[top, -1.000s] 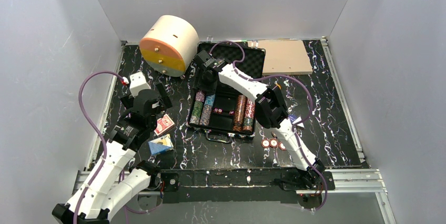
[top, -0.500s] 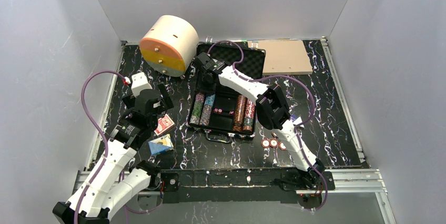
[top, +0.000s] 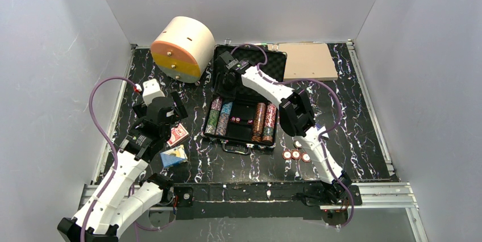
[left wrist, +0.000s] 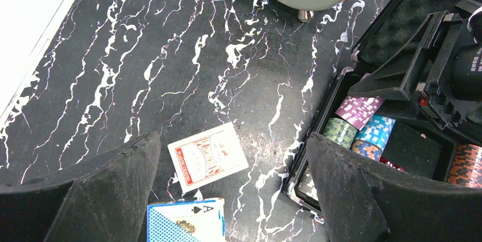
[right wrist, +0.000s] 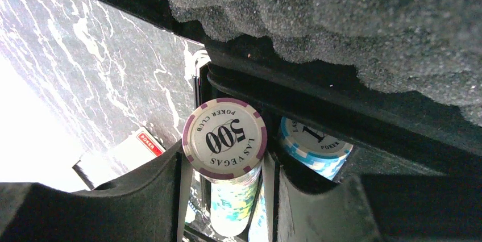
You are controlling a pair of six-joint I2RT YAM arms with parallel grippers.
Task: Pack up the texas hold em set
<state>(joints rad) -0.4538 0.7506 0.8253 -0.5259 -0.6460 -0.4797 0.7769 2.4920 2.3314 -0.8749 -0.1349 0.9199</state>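
robot lab cell, white panel walls (top: 57,54), aluminium frame rails (top: 375,188), black marbled table (top: 352,117)

Both arms are built of glossy white moulded links joined by bulky black joint housings. The left arm (top: 122,176) ends in a black base (top: 71,229) at 7 o'clock of the overhead view. It carries a small white box-shaped block (top: 150,88) near its wrist, from which a thin purple cable (top: 86,107) bows out toward 9 o'clock. The right arm (top: 264,86), based at 5 o'clock, has a like purple cable (top: 250,45) looping over its wrist, and a large black elbow housing (top: 295,114). Its black angular wrist head (left wrist: 449,66) bears small white lettering. The left arm's fingers (left wrist: 108,196) are broad dark grey wedges with a rough, grainy surface. The right arm's fingers (right wrist: 142,196) look the same.
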